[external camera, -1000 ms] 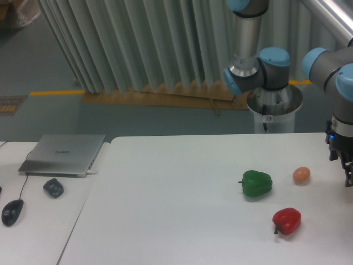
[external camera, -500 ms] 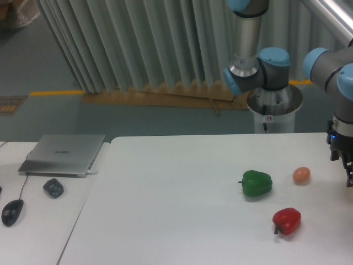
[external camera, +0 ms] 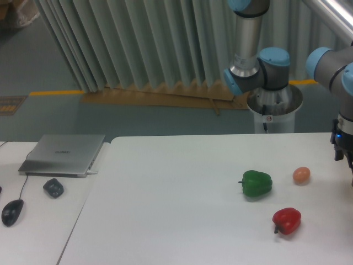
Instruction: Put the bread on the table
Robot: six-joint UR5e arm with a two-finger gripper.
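At the far left, around nine o'clock, a narrower side desk (external camera: 38,221) carries a closed grey laptop (external camera: 63,155), a dark lumpy object (external camera: 53,187) just below it and a black mouse (external camera: 12,212) with its cable near the edge.

The large white bench (external camera: 165,210) fills the middle and right of the view. Its left and central stretches hold nothing that I can see. Toward three o'clock sits a green pepper (external camera: 256,183). Just right of it and slightly higher lies a small round peach-coloured egg (external camera: 301,175), apart from the pepper. Below them, toward four o'clock, rests a red pepper (external camera: 287,221), also standing clear of the others.

Behind the bench, toward one o'clock, the arm's base and blue-capped joints rise in front of the curtain. At the extreme right edge, at three o'clock, the gripper (external camera: 346,152) hangs above the bench's right side, mostly cut off by the frame. Its fingers lie beyond the edge, so I cannot tell whether they are apart, together or clamped on something.

The bread is nowhere in view: no golden-orange block lies on the bench among the peppers and egg. Whether it is held at the hidden fingers or lies elsewhere outside the frame, I cannot tell.

Judged from this, the placing is not yet done. What remains is for the bread to be brought in over a bare part of the bench, set down and released.
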